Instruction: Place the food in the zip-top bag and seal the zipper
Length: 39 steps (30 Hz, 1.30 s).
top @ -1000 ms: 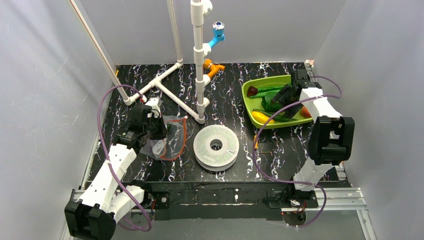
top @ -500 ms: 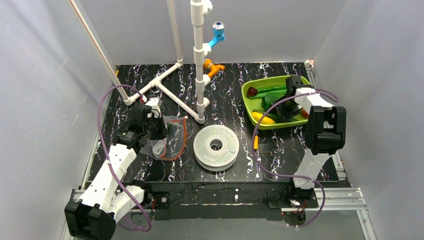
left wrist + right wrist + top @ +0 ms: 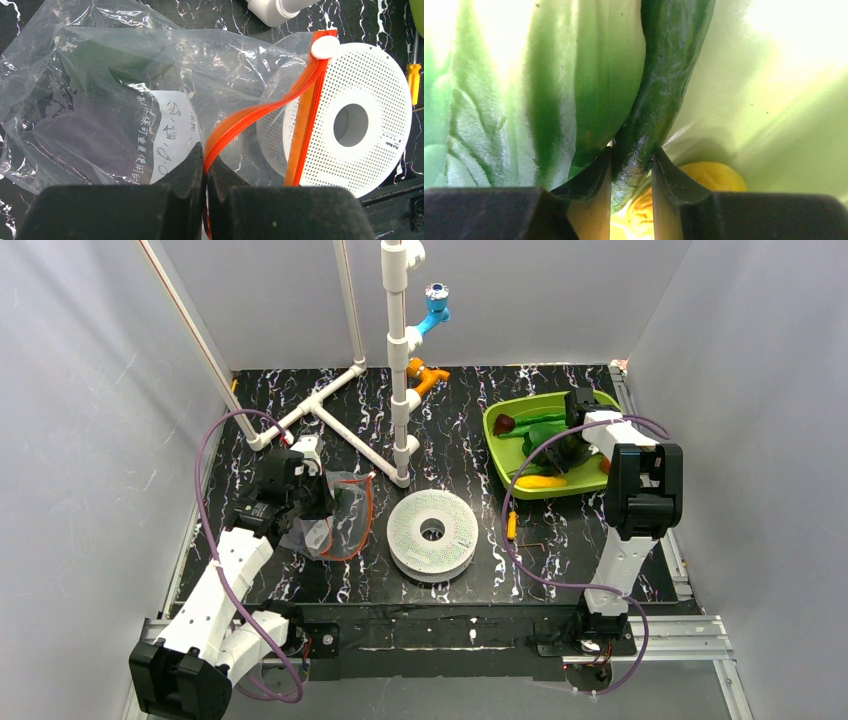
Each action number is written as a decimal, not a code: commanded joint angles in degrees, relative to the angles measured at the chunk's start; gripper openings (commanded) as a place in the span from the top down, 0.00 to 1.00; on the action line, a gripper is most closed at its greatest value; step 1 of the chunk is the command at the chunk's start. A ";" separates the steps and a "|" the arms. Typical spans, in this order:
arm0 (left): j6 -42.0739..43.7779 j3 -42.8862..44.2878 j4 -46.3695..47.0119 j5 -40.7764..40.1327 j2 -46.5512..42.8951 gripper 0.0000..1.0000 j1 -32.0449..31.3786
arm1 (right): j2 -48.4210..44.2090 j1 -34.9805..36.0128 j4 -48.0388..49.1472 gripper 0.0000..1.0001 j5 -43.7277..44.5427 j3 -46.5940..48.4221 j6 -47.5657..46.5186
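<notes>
Your right fingers dropped into tray at 2 o'clock, narrowed, now grasping green cucumber. Left fingers stay clenched on zipper, bag at 9 o'clock. Pick looks set; judge lift next.

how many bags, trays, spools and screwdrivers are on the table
zip-top bag: 1
lime-green tray: 1
white spool: 1
screwdriver: 1
total: 4
</notes>
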 commanded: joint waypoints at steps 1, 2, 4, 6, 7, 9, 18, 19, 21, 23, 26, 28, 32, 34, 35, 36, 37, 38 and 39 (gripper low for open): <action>0.44 0.66 -0.32 0.09 -0.73 1.00 -0.25 | -1.95 0.44 -1.19 0.90 -0.05 -2.31 -2.26; 0.44 0.70 -0.29 0.31 -0.40 1.00 -0.25 | -2.88 0.31 -0.85 0.91 -0.33 -2.54 -2.33; 0.44 0.99 -0.36 0.69 0.34 1.00 -0.29 | -5.03 0.29 -0.33 0.91 -0.83 -2.70 -2.33; 0.44 1.21 -0.61 0.78 0.63 1.00 -0.27 | -7.20 0.14 1.20 0.91 -1.58 -3.18 -2.47; 0.44 1.16 -0.71 0.59 0.48 1.00 -0.30 | -8.63 0.00 1.93 0.91 -2.03 -3.64 -2.26; 0.44 0.86 -0.64 0.09 -0.15 1.00 -0.30 | -10.50 -0.38 3.97 0.92 -3.26 -4.54 -1.75; 0.53 0.91 -0.79 -0.06 -0.30 1.00 -0.31 | -14.89 -0.93 6.56 0.96 -3.86 -5.76 -1.36; 0.52 0.75 -0.76 -0.22 -0.54 1.00 -0.30 | -15.47 -0.95 6.57 0.96 -3.79 -5.96 -1.35; 0.42 0.65 -0.56 -0.14 -1.02 1.00 -0.24 | -16.71 -0.87 7.42 0.98 -3.17 -6.54 -1.84; 0.44 0.69 -0.39 0.33 -0.79 1.00 -0.31 | -18.31 -0.95 9.43 0.99 -3.00 -7.65 -3.55; 0.43 0.89 -0.43 0.82 -0.32 1.00 -0.30 | -21.54 -0.95 12.98 0.99 -3.75 -8.89 -9.16; 0.44 0.88 -0.64 0.58 -0.43 1.00 -0.27 | -24.27 -0.81 15.95 0.99 -3.88 -10.02 -13.87; 0.43 0.65 -0.42 0.22 -1.17 1.00 -0.24 | -28.91 -0.77 25.91 0.99 -13.88 -13.91 -23.33; 0.35 0.74 -0.32 0.64 -1.02 1.00 -0.24 | -29.49 -0.43 27.71 0.99 -21.97 -14.02 -26.57; 0.35 0.87 -0.32 0.91 -0.81 1.00 -0.23 | -29.72 0.08 27.64 0.99 -26.02 -13.95 -27.46; 0.29 0.94 -0.36 1.18 -0.57 1.00 -0.28 | -30.06 0.81 27.42 0.99 -28.19 -14.13 -27.91; 0.28 1.06 -0.31 1.38 -0.47 1.00 -0.30 | -30.66 1.76 27.23 0.99 -30.46 -14.68 -28.10; 0.25 1.11 -0.34 1.50 -0.43 1.00 -0.26 | -31.48 2.83 27.32 0.99 -32.98 -15.69 -28.16; 0.25 1.15 -0.36 1.54 -0.47 1.00 -0.24 | -32.39 3.82 27.43 0.99 -34.07 -16.90 -28.25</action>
